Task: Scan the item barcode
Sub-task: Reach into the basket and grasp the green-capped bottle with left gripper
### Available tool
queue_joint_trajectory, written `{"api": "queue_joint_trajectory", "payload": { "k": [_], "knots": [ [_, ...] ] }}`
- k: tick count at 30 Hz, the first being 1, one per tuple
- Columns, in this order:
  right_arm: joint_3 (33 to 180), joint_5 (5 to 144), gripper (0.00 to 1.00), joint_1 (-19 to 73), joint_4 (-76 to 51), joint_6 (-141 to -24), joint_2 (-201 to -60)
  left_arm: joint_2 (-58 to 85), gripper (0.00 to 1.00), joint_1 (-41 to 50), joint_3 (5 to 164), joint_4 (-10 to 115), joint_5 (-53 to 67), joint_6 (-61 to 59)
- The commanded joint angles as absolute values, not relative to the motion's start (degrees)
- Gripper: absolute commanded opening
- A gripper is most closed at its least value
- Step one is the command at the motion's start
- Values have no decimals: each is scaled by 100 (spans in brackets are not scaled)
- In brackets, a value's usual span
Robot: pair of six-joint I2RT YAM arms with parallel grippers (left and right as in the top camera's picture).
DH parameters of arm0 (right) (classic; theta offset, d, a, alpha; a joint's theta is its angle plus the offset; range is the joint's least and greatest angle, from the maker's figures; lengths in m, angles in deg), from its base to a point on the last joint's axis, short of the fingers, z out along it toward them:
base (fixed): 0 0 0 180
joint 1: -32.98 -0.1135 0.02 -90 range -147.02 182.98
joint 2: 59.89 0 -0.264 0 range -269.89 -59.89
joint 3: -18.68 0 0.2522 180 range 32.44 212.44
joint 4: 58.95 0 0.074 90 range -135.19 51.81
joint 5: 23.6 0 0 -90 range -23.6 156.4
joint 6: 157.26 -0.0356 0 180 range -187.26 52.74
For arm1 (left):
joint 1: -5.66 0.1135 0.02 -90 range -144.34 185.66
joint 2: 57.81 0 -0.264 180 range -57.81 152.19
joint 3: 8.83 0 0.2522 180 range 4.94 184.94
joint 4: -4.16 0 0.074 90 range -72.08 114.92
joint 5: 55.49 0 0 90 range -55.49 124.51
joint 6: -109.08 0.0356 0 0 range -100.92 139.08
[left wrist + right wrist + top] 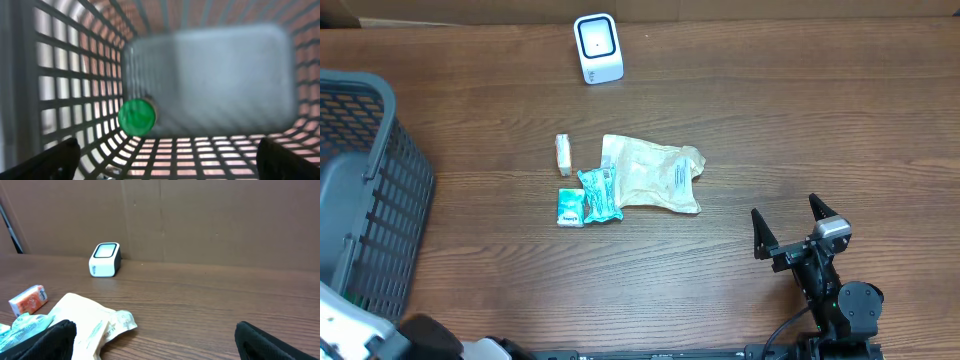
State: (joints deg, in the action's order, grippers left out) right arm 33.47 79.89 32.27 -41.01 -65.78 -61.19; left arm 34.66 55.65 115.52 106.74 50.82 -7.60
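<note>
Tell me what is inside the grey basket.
A green-ended item lies in the basket; blur hides what it is, and its body is out of sight.

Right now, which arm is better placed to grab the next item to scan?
Right. The right gripper, open, faces the tan pouch and scanner; the left gripper is above the basket.

nothing actually readable tbh, dark print on the tan pouch (650,175) way too tiny, lettering on the small orange box (29,299) just a blur

Dark wood-grain table (800,130), plain brown board wall (225,220) along its far edge, evenly lit
</note>
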Motion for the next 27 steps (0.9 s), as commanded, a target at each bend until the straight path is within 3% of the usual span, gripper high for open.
{"api": "queue_joint_trajectory", "payload": {
  "k": [1,11,27],
  "knots": [
    [3308,7952,100,3262,-4120,-6598,-6115,3599,100,5723,11200,10667,4969,-528],
    [3308,7952,100,3262,-4120,-6598,-6115,3606,100,6367,9388,9666,4866,-170],
    [3308,7952,100,3262,-4120,-6598,-6115,3621,100,6490,7841,8337,4949,-47]
  ]
}}
